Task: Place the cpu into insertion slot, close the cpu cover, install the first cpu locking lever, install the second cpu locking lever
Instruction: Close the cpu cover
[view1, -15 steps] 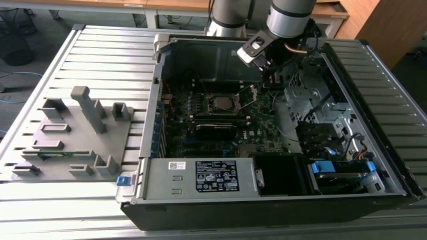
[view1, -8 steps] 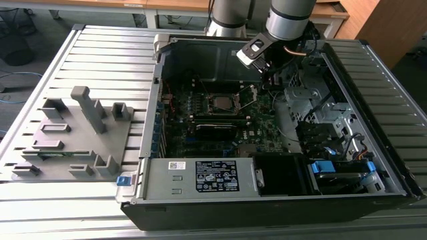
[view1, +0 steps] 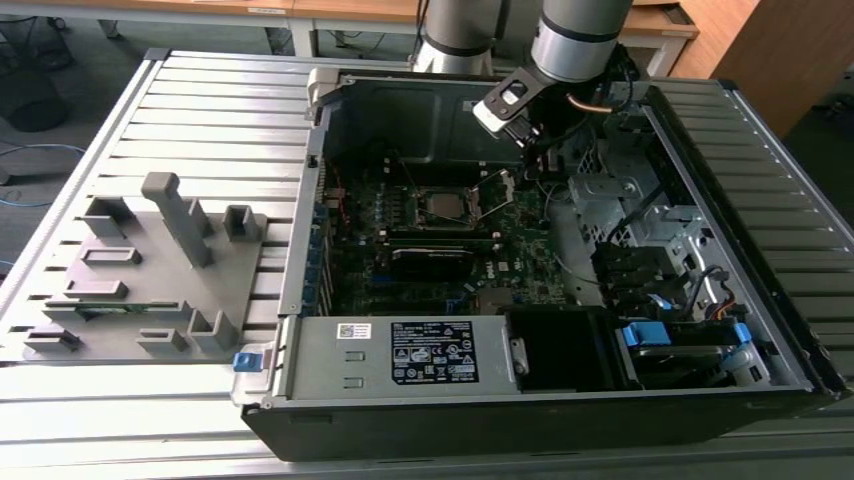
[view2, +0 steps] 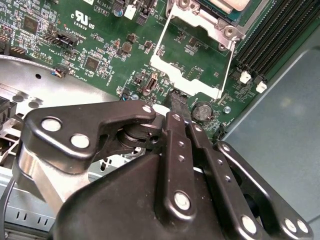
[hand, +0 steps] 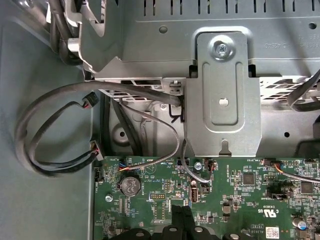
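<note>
An open computer case lies on the table. On its motherboard, the cpu (view1: 438, 207) (view2: 225, 4) sits in the insertion slot (view1: 441, 192), silver top up. The cpu cover (view1: 499, 193) (view2: 189, 60) is swung open on the side of the exterior view's right, and green board shows through its cut-out. A thin wire lever (view2: 230, 57) runs along one side of the cover. My gripper (view1: 537, 152) (view2: 177, 97) (hand: 182, 212) hangs over the board with its black fingers pressed together. The tip is right at the cover's free edge, and I cannot tell whether it touches.
A grey fixture tray (view1: 147, 270) lies on the exterior view's left. Around the board are the power supply (view1: 400, 350), the drive cage (view1: 627, 200), a steel bracket (hand: 222, 95), looping cables (hand: 55, 130), a coin battery (view2: 202, 111) (hand: 131, 185) and memory slots (view2: 280, 35).
</note>
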